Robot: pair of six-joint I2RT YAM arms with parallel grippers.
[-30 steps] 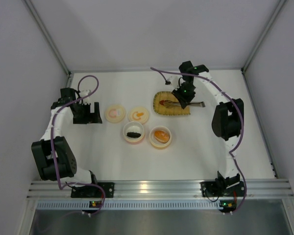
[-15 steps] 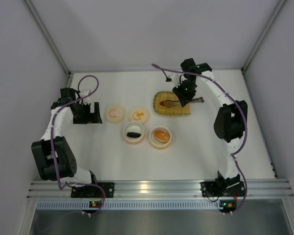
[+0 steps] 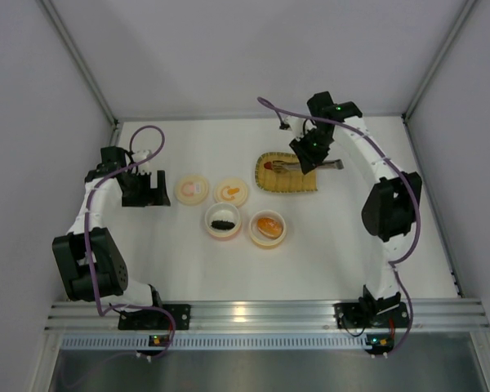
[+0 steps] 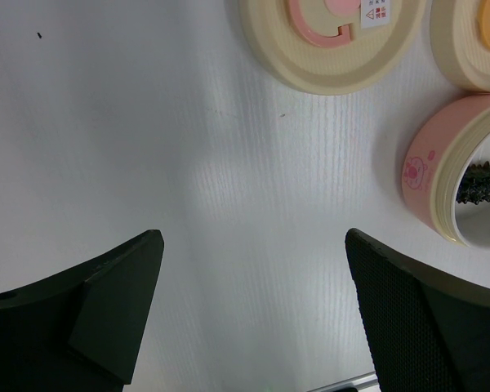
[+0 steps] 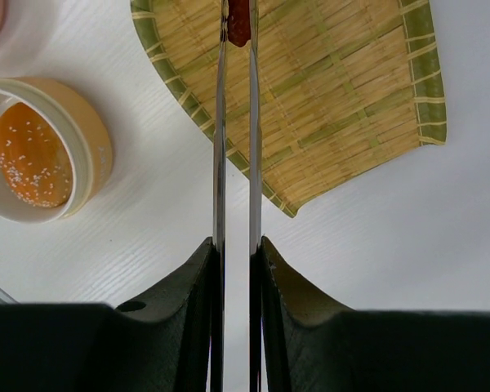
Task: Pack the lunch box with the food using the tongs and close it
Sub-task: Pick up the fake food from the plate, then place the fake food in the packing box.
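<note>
Clamps the tongs (image 5: 220,147) between the right fingers (image 5: 192,286), nearly closed on two thin, straight, silvery metal arms that run parallel with a narrow gap. Pinches a glossy reddish-pink piece (image 5: 238,20) at the tips, well ahead of those fingers and over the tray (image 5: 343,98); cannot tell whether lifted or resting. Reveals, from the right wrist alone, the tray's flat weave of yellow bamboo slats inside a green rim. Also shows there an orange rounded piece (image 5: 28,155), speckled pale, inside a smooth round orange tub (image 5: 94,143) just beside the tray's edge. Shows, from overhead alone, the tongs' joined end poking out past the tray's right edge. Catches, from the left wrist, a pink-walled tub (image 4: 420,167) holding a spiky dark brown piece (image 4: 483,181). Spreads the left fingers (image 4: 114,302) wide over bare white table (image 4: 147,122), gripping nothing, well left of the tray, near a cream disc lid (image 4: 335,49) with a pink ring.
</note>
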